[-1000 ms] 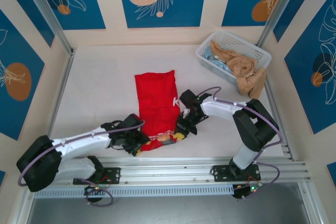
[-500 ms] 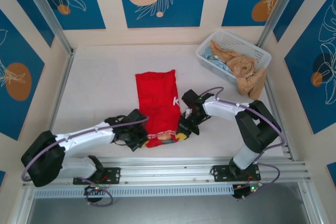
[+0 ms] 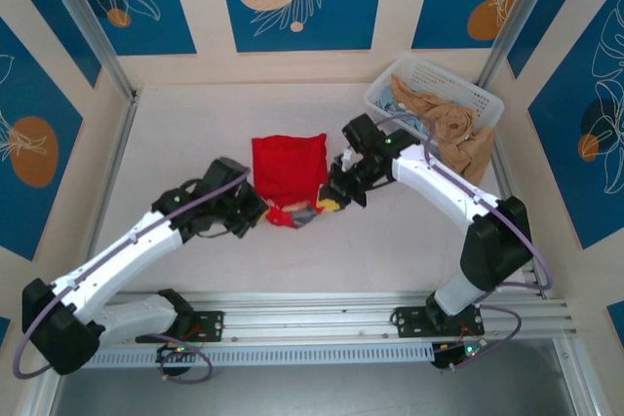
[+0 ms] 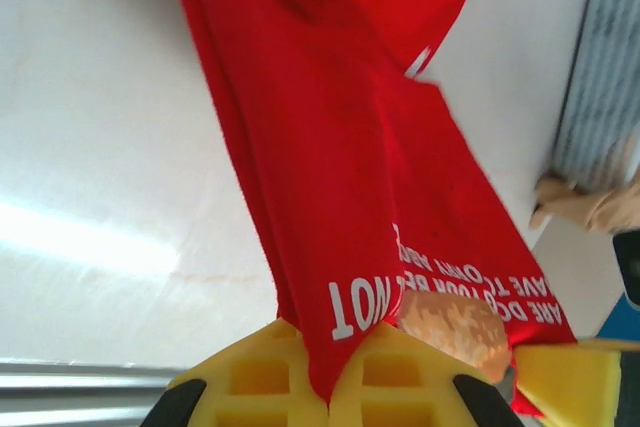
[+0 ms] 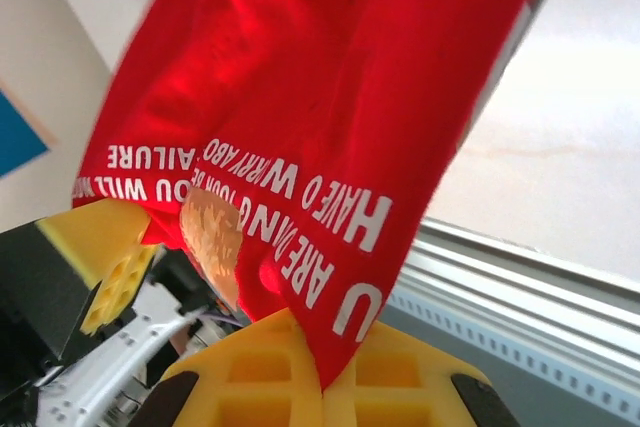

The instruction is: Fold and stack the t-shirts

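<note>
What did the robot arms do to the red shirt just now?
Both arms lifted the near hem of the red t-shirt and carried it away from their bases, so the shirt looks shorter. The left gripper closed on it and the right gripper kept its pinch. The white basket stayed put.

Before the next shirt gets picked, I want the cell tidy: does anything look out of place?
Yes. A tan cloth spills over the near rim of the basket at far right and hangs down onto the table. The red shirt looks normal: it is half folded, with its near edge lifted.
</note>
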Controlling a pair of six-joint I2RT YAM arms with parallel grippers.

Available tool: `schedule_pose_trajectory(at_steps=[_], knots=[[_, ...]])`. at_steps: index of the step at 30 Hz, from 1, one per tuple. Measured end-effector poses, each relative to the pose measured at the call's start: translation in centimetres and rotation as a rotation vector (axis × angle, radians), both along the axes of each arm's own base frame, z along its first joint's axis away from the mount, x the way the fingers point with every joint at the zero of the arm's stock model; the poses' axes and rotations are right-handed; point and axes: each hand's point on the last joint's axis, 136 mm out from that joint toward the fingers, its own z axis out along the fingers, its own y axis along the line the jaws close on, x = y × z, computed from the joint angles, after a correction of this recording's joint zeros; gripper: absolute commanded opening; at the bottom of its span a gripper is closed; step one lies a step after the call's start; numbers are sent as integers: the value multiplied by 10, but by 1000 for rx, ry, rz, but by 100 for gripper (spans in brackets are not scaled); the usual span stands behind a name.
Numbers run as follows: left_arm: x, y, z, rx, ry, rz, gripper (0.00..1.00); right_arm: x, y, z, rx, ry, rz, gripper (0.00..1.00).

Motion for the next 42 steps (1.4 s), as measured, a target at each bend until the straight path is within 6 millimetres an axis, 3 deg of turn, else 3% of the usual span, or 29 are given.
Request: schedule_pose_trajectory(at_steps=[6,12,15,16,18,19,20,21,22,24,28,32,35,38,42], knots=[[62,13,2,13,41,113,0,75,7,11,16,-16,-81,0],[120,22,-13,8,95,173,2,150,11,-10,27,9,-161,0],[163,20,-27,0,106,172,24,190,12,-27,29,8,-198,1],[181,18,-33,-5,102,158,32,204,11,-34,26,3,-211,8],[217,14,-45,-2,91,129,46,230,7,-49,15,-9,-243,32],[235,13,-49,-1,78,113,50,244,3,-56,10,-27,-257,49],[253,14,-54,1,57,100,53,256,-1,-62,12,-52,-267,81],[265,15,-57,4,37,88,57,265,-4,-66,12,-75,-273,95],[272,20,-60,16,22,78,59,274,-9,-69,8,-99,-279,100],[273,29,-62,41,15,63,59,287,-18,-68,-1,-145,-289,99],[256,39,-43,83,-30,29,52,297,-35,-44,-16,-251,-280,83],[208,23,-31,63,-37,9,49,265,-43,-37,-54,-264,-240,54],[185,-7,-43,32,-11,-19,48,239,-46,-42,-72,-248,-219,30],[185,-32,-64,9,28,-38,40,230,-41,-56,-65,-234,-201,15],[212,-37,-88,8,61,-11,28,235,-35,-75,-53,-217,-188,8]])
